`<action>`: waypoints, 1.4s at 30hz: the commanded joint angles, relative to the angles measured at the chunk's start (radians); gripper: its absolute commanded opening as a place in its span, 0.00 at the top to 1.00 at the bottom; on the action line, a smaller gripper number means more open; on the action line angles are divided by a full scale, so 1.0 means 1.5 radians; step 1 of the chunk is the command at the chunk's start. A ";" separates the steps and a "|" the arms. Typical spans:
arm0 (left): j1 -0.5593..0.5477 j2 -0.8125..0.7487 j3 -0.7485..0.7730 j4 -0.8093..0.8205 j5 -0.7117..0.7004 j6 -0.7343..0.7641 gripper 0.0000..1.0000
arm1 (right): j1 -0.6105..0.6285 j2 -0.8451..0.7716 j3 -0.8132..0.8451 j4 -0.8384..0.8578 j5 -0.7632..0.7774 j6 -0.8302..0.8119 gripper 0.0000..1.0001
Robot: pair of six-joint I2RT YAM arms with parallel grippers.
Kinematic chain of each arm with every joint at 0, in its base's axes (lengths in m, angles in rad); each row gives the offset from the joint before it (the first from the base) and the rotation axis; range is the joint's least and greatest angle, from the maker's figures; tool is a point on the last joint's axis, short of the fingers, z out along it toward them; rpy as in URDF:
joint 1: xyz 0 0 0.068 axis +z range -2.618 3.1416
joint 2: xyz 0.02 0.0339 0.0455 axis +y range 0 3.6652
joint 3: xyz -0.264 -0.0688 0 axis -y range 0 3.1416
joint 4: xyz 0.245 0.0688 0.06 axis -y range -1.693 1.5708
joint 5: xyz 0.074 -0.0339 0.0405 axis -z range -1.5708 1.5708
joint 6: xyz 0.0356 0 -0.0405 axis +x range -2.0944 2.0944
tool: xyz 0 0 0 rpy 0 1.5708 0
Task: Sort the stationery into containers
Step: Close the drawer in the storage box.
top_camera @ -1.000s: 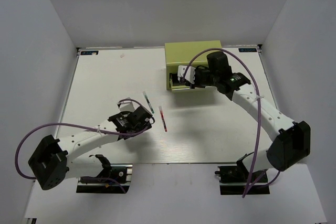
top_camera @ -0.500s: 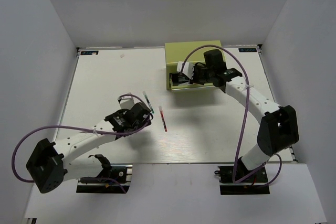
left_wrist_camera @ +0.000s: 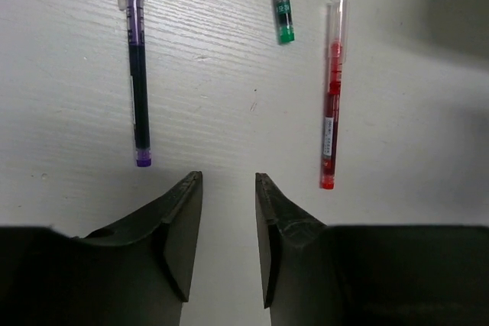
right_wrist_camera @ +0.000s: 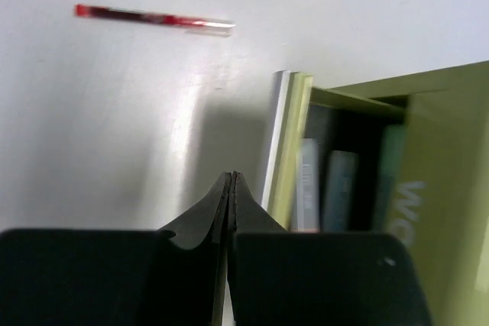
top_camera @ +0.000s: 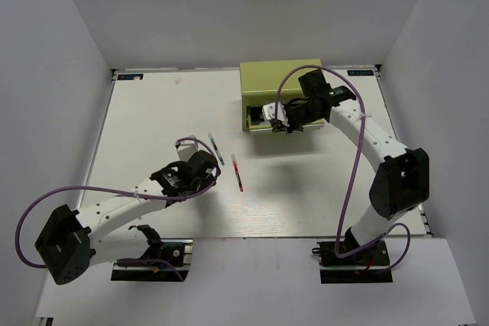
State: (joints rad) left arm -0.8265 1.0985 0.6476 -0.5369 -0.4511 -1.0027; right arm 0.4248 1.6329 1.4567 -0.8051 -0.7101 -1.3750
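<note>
Three pens lie on the white table. In the left wrist view a purple pen [left_wrist_camera: 137, 74] is on the left, a green pen [left_wrist_camera: 281, 1] at the top and a red pen [left_wrist_camera: 331, 97] on the right. My left gripper [left_wrist_camera: 228, 181] is open just short of them, with only bare table between its fingers. From above, the green pen [top_camera: 216, 148] and red pen [top_camera: 237, 172] lie beside the left gripper [top_camera: 212, 168]. My right gripper [right_wrist_camera: 231, 177] is shut on nothing, in front of the olive chest [top_camera: 279, 80] by its pulled-out drawer [right_wrist_camera: 294, 143]. Light-blue and green sticks [right_wrist_camera: 309, 181] lie inside.
The table [top_camera: 153, 120] is walled in by white panels on the left, back and right. The right arm [top_camera: 367, 139] arches over the table's right side. A purple cable [top_camera: 46, 196] loops from the left arm.
The left gripper's jaws have narrowed and it has edged up toward the pens. The right gripper has shut and its arm has moved down at the open drawer.
</note>
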 commanded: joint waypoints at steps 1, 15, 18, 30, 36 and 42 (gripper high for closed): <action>0.003 0.002 0.005 0.012 0.005 0.008 0.55 | 0.001 0.027 0.015 -0.094 -0.011 -0.061 1.00; 0.003 0.022 0.017 0.012 -0.001 0.008 0.19 | 0.008 0.058 -0.088 0.297 0.251 0.163 1.00; 0.003 0.031 0.023 0.012 -0.007 0.014 0.18 | 0.012 0.057 -0.103 0.337 0.293 0.175 1.00; 0.003 0.037 0.030 0.034 0.000 0.026 0.18 | 0.024 0.070 -0.130 0.497 0.399 0.214 1.00; 0.003 0.022 0.023 0.064 0.012 0.026 0.18 | 0.024 0.068 -0.138 0.504 0.405 0.216 1.00; 0.009 0.016 0.016 0.071 0.018 0.026 0.18 | 0.021 0.041 -0.160 0.503 0.382 0.220 0.98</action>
State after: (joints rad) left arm -0.8200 1.1515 0.6579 -0.4576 -0.4335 -0.9707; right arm 0.4583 1.7412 1.2423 -0.1146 -0.1204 -1.0527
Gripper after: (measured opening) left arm 0.819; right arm 0.020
